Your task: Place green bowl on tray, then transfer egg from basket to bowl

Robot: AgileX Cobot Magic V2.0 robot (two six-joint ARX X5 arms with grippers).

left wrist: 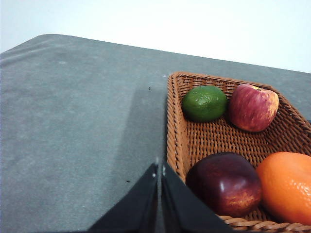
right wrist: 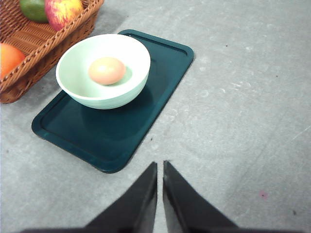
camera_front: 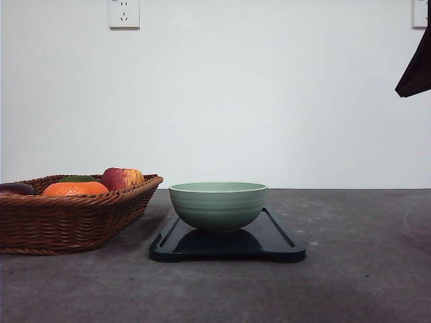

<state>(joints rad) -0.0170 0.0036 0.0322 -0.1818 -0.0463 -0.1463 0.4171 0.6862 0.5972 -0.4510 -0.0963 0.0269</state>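
Right wrist view shows the right gripper (right wrist: 160, 167) clenched on nothing, fingertips nearly touching, poised over bare table. Ahead of it lies the tray (right wrist: 160, 73), and farther on the green bowl (right wrist: 104, 92) sits on the tray with the egg (right wrist: 107, 70) inside. The left gripper (left wrist: 159, 170) is likewise pinched closed and empty, its tips just beside the basket (left wrist: 194, 141) rim.

Desk (camera_front: 363, 269) open right of tray (camera_front: 283, 245); basket (camera_front: 74, 219) blocks left side, near bowl (camera_front: 217, 205); above bowl free.
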